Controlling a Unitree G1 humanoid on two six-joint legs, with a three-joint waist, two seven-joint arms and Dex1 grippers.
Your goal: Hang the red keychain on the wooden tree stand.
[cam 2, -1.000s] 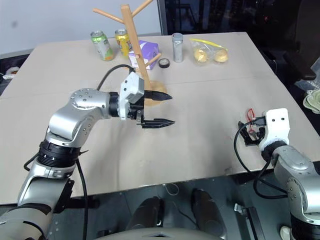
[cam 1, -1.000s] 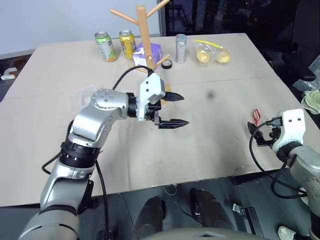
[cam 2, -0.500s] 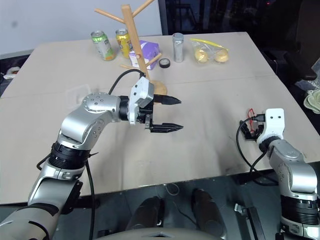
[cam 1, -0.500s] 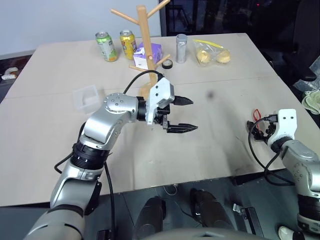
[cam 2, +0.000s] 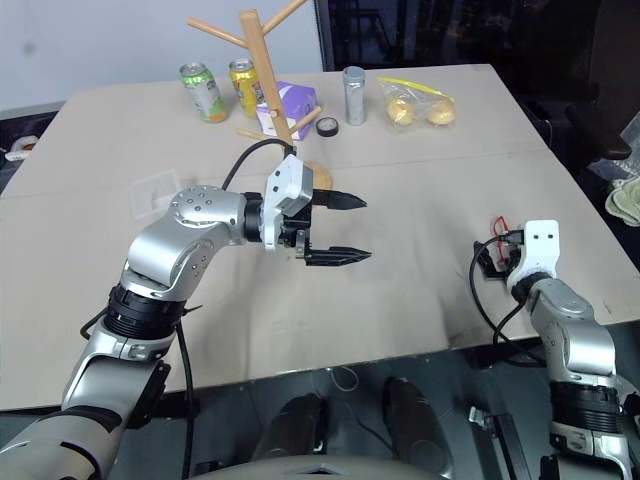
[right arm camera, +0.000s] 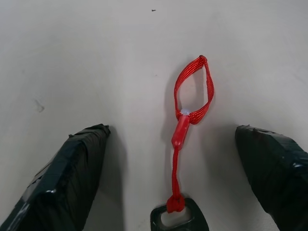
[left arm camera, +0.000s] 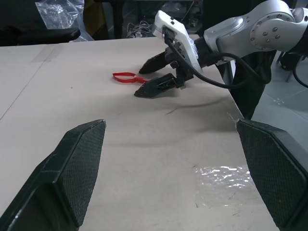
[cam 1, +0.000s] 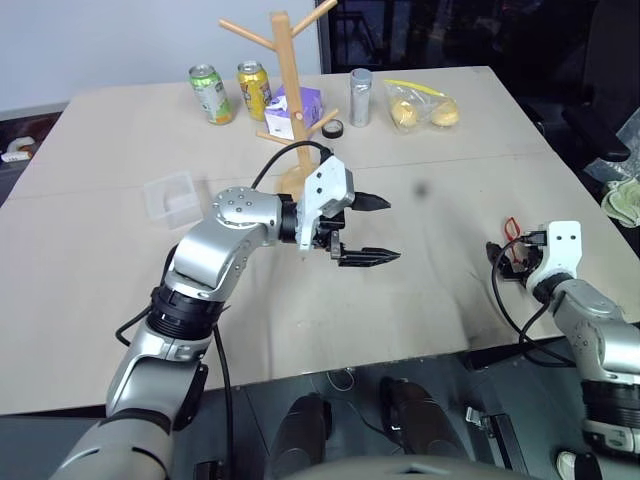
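Note:
The red keychain (right arm camera: 192,91), a thin red cord loop with a small dark ring at its near end, lies flat on the table by the right edge (cam 1: 513,228). My right gripper (right arm camera: 171,130) is low over it and open, one finger on each side of the cord, not touching it. The left wrist view shows the same right gripper (left arm camera: 140,81) at the keychain (left arm camera: 126,77). My left gripper (cam 1: 392,230) hovers open and empty over the table's middle, pointing right. The wooden tree stand (cam 1: 288,80) stands upright at the back, behind the left arm.
Behind the stand are a green can (cam 1: 211,92), a yellow can (cam 1: 254,88), a purple box (cam 1: 297,108), a black tape roll (cam 1: 334,128), a silver can (cam 1: 361,97) and a bag of yellow items (cam 1: 425,108). A clear plastic tub (cam 1: 171,196) sits at the left.
My right gripper has reached forward and sunk to the table, and its fingers now straddle the keychain. The left gripper stays open.

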